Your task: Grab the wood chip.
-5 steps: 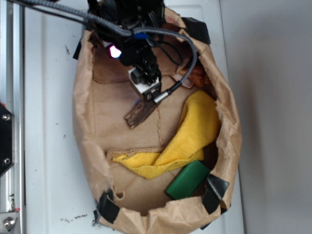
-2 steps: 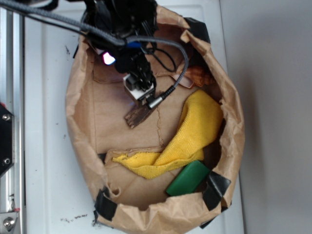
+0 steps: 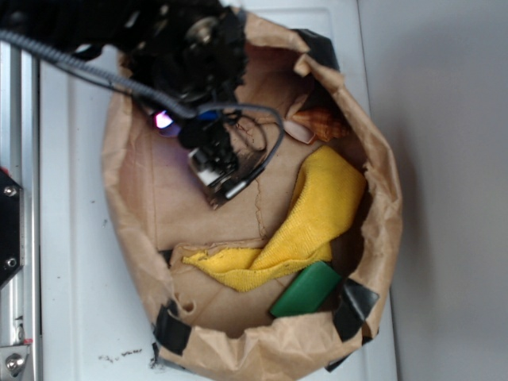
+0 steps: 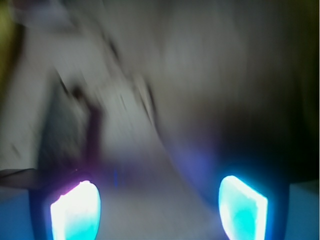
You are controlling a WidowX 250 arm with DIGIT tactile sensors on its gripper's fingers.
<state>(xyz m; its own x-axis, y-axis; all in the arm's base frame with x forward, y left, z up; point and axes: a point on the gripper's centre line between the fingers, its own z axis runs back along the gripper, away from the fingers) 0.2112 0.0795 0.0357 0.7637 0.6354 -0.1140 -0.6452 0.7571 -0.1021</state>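
1. The paper bag (image 3: 127,230) lies open, with a yellow cloth (image 3: 317,214) inside.
2. The gripper (image 3: 218,176) hangs left of the cloth; its fingers (image 4: 75,210) are spread apart.
3. The wood chip (image 3: 217,201), mostly hidden, lies directly under the gripper, long axis diagonal as far as I can judge.

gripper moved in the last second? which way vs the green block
Yes. In the exterior view the gripper has shifted left and toward the green block, and now sits over the wood chip, hiding most of it.

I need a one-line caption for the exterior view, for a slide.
Black robot gripper lowered over the mostly hidden grey-brown wood chip inside a brown paper bag, beside a yellow cloth and green rectangular block.
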